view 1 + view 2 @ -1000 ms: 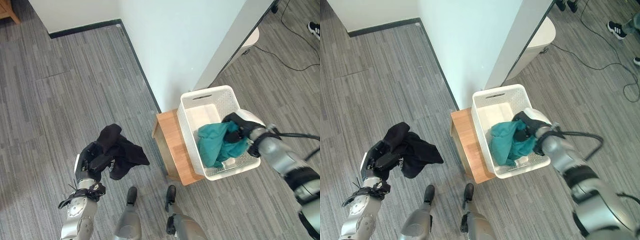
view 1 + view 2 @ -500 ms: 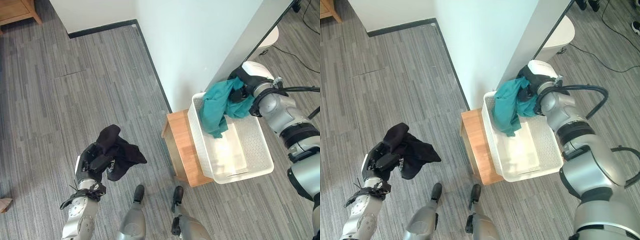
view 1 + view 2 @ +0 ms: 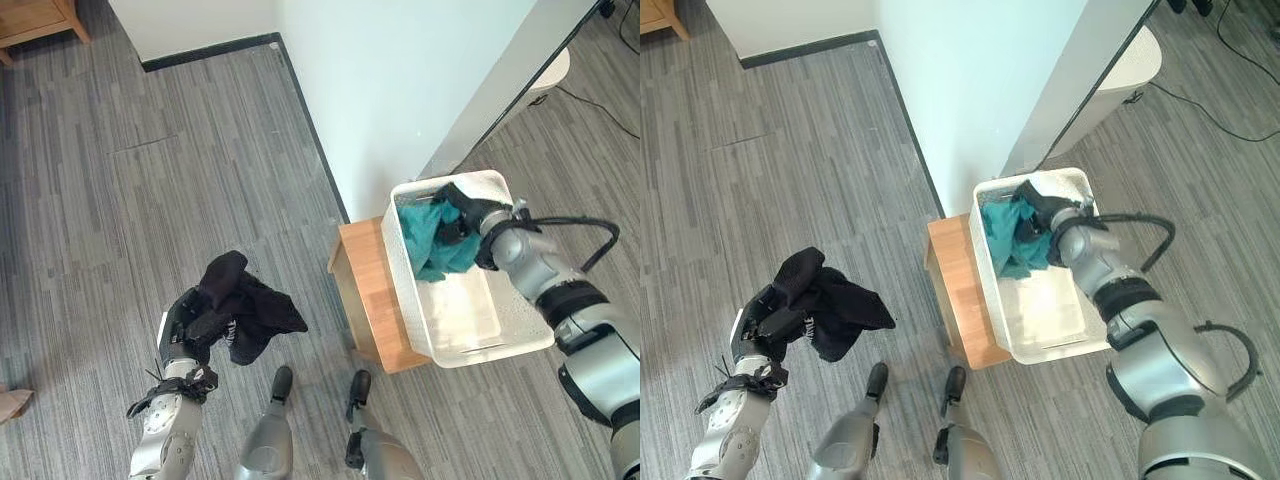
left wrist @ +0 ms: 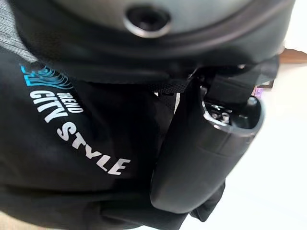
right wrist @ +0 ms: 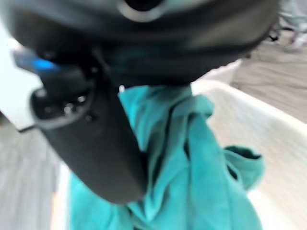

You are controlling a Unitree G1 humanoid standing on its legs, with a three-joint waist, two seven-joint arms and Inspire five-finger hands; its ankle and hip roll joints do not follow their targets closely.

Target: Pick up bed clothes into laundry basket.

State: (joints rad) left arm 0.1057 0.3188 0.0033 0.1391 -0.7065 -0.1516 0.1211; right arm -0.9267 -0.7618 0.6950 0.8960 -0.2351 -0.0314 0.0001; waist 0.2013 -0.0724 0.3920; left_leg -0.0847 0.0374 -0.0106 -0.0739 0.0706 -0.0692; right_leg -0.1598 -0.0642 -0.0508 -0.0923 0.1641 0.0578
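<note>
My right hand (image 3: 462, 212) grips the teal garment (image 3: 432, 243) inside the laundry basket (image 3: 520, 345) — releasing crookedly could drape it over the rim. My left hand (image 3: 190, 325) clutches the black garment (image 3: 245, 310), seemingly loosely — it might slip floorward.

The laundry basket (image 3: 470, 345) is white plastic, its walls pierced with small holes and its floor smooth and faintly glossy. The teal garment (image 3: 432, 240) in it is soft matt cloth, creased in loose folds. The black garment (image 3: 245, 310) at eight o'clock is matt knit cloth with smooth printed lettering. The low stand (image 3: 365, 300) under the basket is pale wood with a smooth satin finish. The floor (image 3: 120, 190) is grey carpet tiles, matt and streaked. The wall (image 3: 400, 90) is smooth, matt painted white. The left hand (image 4: 201, 143) has a smooth, slightly shiny dark plastic casing; so does the right hand (image 5: 91, 139).
</note>
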